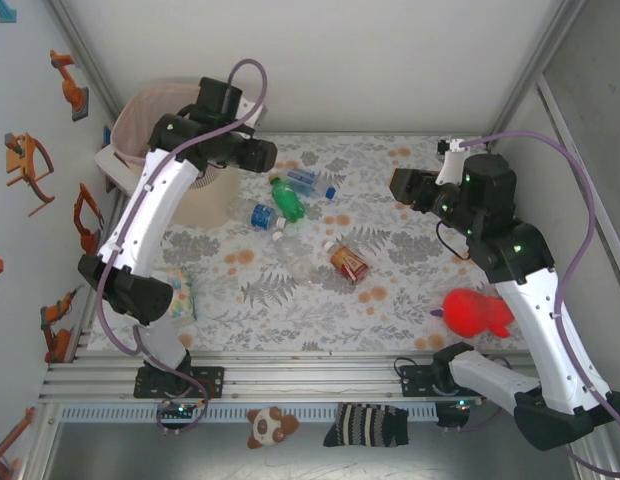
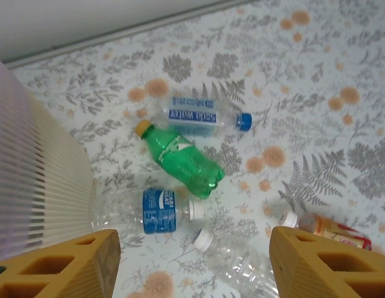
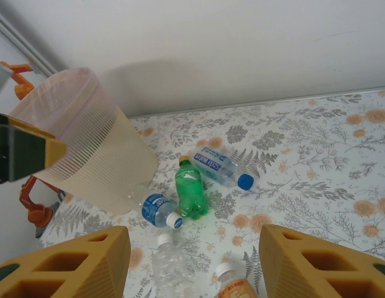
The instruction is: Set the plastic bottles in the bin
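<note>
The bin (image 3: 87,143), pale pink and ribbed, stood at the far-left corner of the floral table (image 1: 420,250), with the left arm (image 1: 150,210) arched in front of it. The left gripper (image 2: 194,234) hung above the bottles (image 1: 295,255) with its jaws wide and nothing between them. Across the table, the right gripper (image 3: 194,231) faced the same cluster, its jaws also apart and empty. A red plush (image 1: 475,312) lay beside the right arm (image 1: 530,290), well apart from the rest. Five bottles lay on their sides just right of the bin. The green bottle (image 2: 183,160) lay in the middle, with a blue-capped bottle (image 2: 199,115) just beside it on the far side. A clear bottle (image 2: 149,211) with a blue label lay just beside the bin's base. A bare clear bottle (image 2: 233,257) pointed its white cap toward that one, and an orange bottle (image 2: 332,226) with a red label lay nearest the table's centre.
</note>
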`<state>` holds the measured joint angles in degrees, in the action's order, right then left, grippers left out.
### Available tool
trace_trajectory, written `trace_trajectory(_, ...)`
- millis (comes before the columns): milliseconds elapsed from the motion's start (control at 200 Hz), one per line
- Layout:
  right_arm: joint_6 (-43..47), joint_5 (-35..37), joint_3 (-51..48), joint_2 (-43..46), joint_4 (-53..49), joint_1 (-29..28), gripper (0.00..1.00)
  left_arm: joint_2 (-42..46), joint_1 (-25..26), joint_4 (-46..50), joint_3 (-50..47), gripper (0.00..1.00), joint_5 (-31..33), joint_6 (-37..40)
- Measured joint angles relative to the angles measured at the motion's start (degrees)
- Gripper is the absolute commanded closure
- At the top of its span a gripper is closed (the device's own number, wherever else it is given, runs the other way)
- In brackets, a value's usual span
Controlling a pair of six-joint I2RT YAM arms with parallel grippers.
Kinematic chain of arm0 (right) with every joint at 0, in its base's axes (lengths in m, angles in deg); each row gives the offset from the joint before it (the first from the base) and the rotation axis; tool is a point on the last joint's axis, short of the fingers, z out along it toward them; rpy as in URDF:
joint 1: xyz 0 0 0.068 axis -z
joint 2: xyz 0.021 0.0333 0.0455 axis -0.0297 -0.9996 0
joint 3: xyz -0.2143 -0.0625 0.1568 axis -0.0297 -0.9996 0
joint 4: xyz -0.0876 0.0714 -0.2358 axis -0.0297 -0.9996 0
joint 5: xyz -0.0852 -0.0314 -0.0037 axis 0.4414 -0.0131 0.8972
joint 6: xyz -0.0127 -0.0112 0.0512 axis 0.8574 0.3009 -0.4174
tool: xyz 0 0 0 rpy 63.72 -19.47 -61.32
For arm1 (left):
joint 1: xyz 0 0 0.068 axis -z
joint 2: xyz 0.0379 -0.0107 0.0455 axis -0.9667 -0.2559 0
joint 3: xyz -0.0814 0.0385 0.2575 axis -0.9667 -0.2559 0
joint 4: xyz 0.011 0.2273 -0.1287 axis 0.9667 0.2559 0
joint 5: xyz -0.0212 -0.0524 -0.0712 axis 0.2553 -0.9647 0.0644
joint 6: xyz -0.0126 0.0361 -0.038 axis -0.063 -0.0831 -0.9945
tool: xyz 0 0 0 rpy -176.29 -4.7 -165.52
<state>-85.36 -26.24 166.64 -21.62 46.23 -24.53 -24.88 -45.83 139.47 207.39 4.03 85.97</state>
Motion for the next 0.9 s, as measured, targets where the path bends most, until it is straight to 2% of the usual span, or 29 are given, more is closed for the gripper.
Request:
trace_trajectory(140, 0.0, 0.0, 0.0, 0.0, 0.0, 0.0, 0.44, -1.9, 2.3, 0.1, -2.5, 0.35, 4.0, -1.6)
trace_trajectory(275, 0.1, 0.0, -0.3, 0.1, 0.0, 0.0, 0.44, -2.7, 3.8, -2.2, -6.9, 0.34, 6.4, -8.7)
trace_trajectory(431, 0.1, 0.2, -1.5, 0.9, -0.5, 0.0, 0.44, -2.7, 5.2, -8.4, -15.0, 0.31, 10.2, -23.0)
trace_trajectory(601, 0.2, 0.3, -1.5, 1.0, -1.1, 0.0, 0.44, -2.8, 6.5, -13.6, -24.0, 0.22, 14.4, -40.8)
trace_trajectory(781, 0.2, 0.3, -1.5, 1.0, -1.4, 0.0, 0.44, -3.1, 8.7, -17.3, -29.5, 0.17, 18.8, -58.5)
trace_trajectory(896, 0.5, 0.3, -1.5, 1.4, -1.8, 0.0, 0.44, -4.3, 9.0, -19.3, -32.0, 0.12, 20.4, -66.7)
